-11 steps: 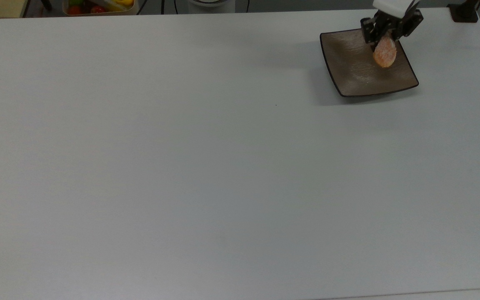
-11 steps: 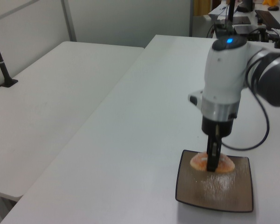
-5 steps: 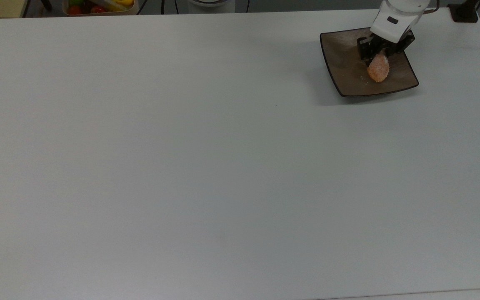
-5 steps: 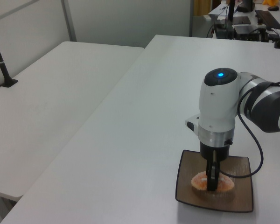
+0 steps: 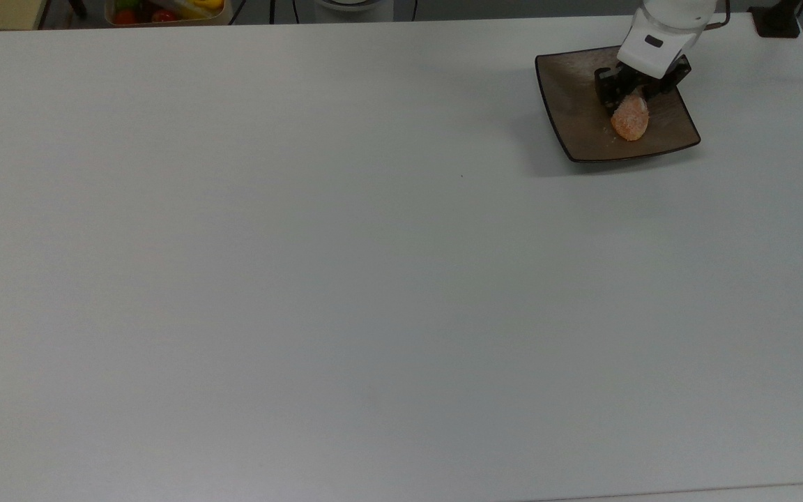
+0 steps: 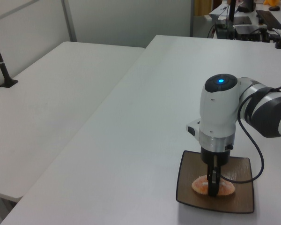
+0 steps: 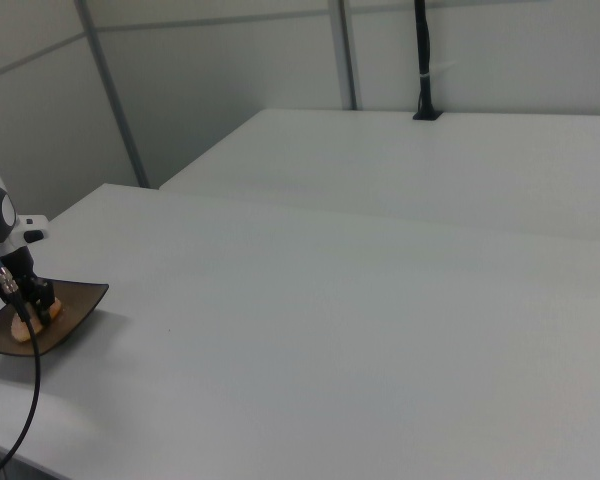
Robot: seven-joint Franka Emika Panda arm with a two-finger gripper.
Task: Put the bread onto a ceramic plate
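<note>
Bread sits down on the ceramic plate, between my gripper fingers.

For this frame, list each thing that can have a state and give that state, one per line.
Small oval orange-brown bread: lying down on the plate, gripper fingers still at either side.
Square glossy brown ceramic plate: flat on the white table, bread inside its rim.
Black two-finger gripper: lowered onto the plate, straddling the bread; grip or release not readable.
Bin of colourful items: at the top view's far edge, untouched.
</note>
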